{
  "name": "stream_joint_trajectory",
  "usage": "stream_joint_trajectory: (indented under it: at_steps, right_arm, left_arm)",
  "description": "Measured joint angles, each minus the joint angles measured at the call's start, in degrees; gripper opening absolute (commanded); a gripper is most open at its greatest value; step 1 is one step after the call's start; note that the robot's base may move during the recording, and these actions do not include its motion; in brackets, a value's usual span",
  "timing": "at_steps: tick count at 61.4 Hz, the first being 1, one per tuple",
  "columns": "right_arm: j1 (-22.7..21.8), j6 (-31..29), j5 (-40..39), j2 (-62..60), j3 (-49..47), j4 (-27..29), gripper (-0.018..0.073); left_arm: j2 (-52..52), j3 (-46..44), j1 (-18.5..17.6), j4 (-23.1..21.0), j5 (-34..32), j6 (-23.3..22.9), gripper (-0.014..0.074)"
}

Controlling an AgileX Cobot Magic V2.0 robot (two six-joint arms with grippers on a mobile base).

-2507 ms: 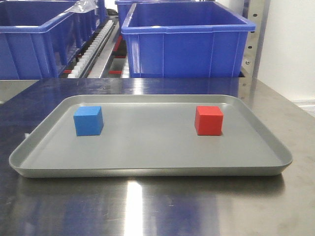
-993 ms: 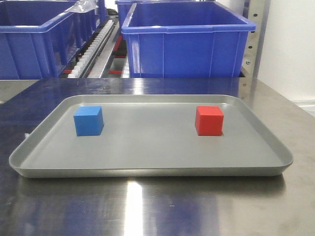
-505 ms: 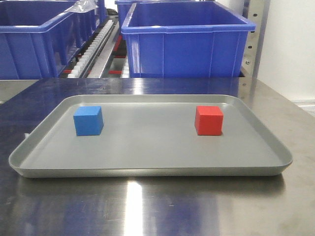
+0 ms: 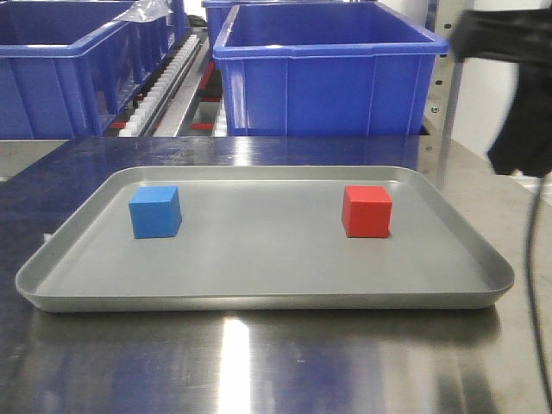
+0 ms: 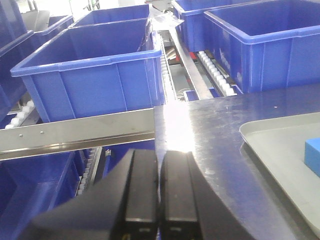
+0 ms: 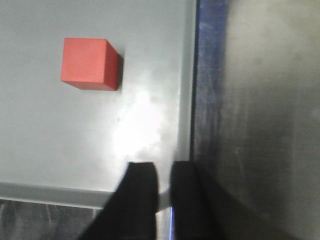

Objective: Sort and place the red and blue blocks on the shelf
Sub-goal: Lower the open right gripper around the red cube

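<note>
**Exterior front-facing view**
- Blue block (image 4: 155,211): one, flat on the left part of the grey tray (image 4: 259,300).
- Red block (image 4: 366,211): one, on the right part of the same tray, well apart from the blue block.
- Tray: one, lying on the steel table (image 4: 259,371).
- Blue bins (image 4: 328,78): three in sight, standing on the shelf (image 4: 164,78) behind the table. No block is on the shelf.
- Right arm (image 4: 509,86): one dark, blurred shape at the upper right, above the table's right edge. Its fingers cannot be made out here.

**Left wrist-mounted view**
- Left gripper (image 5: 159,200): one, level and low, beside the table's left edge and pointing toward the shelf. Its fingers are pressed together with only a thin seam between them, and they hold nothing.
- Front rail (image 5: 75,132): one brushed-steel strip with small screws.
- Bins: at least five.
- Blue block: one corner shows at the right edge, on the tray.

**Right wrist-mounted view**
- Right gripper (image 6: 164,200): one, pointing steeply down over the tray's rim near a corner. Its fingers stand narrowly apart and are empty.
- Red block: one, on the tray floor, well apart from the fingers.
</note>
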Motion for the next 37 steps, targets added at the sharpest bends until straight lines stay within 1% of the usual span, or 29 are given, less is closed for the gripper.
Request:
stream_joint_trajectory:
  at_steps: [1, 3, 6, 11, 18, 30, 37]
  right_arm:
    - [0.29, 0.36, 0.52, 0.63, -0.64, -0.02, 0.0505]
    - [0.99, 1.11, 1.76, 2.18, -2.23, -0.29, 0.0558]
    - [1.99, 1.65, 3.18, 3.97, -4.20, -0.39, 0.0596]
    - [3.61, 2.17, 6.11, 7.44, -8.40, -0.46, 0.0578]
    - [5.01, 2.38, 8.88, 12.19, -14.56, -0.46, 0.0576]
    - [5.50, 2.65, 13.76, 20.74, -24.71, -0.46, 0.0576]
    - [5.50, 2.65, 15.00, 24.67, -27.86, -0.46, 0.0576]
  left_arm:
    - [0.00, 0.00, 0.00, 0.00, 0.00, 0.00, 0.0124]
    - [0.00, 0.00, 0.00, 0.00, 0.00, 0.00, 0.0124]
    - [0.00, 0.00, 0.00, 0.00, 0.00, 0.00, 0.0124]
    - [0.00, 0.00, 0.00, 0.00, 0.00, 0.00, 0.0124]
    - [0.00, 0.00, 0.00, 0.00, 0.00, 0.00, 0.0124]
    - [0.00, 0.00, 0.00, 0.00, 0.00, 0.00, 0.0124]
    - [0.00, 0.00, 0.00, 0.00, 0.00, 0.00, 0.0124]
